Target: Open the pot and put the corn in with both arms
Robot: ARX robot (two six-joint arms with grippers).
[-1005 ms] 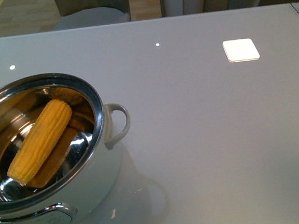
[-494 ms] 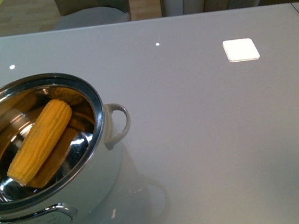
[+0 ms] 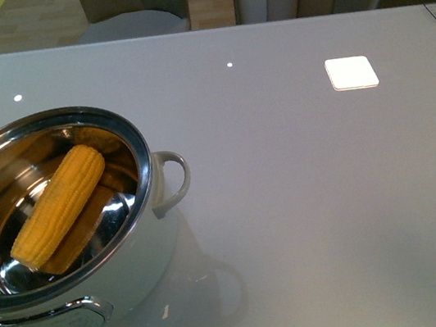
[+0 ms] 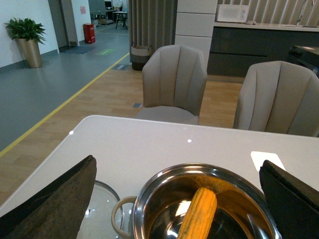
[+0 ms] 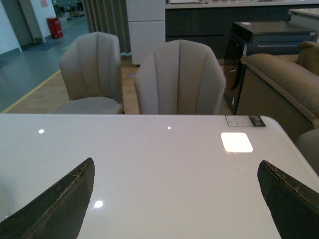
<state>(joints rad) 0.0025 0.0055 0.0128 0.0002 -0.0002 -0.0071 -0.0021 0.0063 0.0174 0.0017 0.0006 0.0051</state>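
The corn (image 3: 57,207) lies diagonally inside the open pot (image 3: 142,150) at the table's (image 3: 307,199) near left corner. Nothing has shifted lately; the task looks finished. The left tool (image 4: 179,199) and right tool (image 5: 177,199) both hang spread wide, empty.

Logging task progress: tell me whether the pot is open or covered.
Open. The pot shows bare steel interior, corn lying inside; the glass lid rests beside it on the table.

Front (high), wrists share table (image 3: 315,198).
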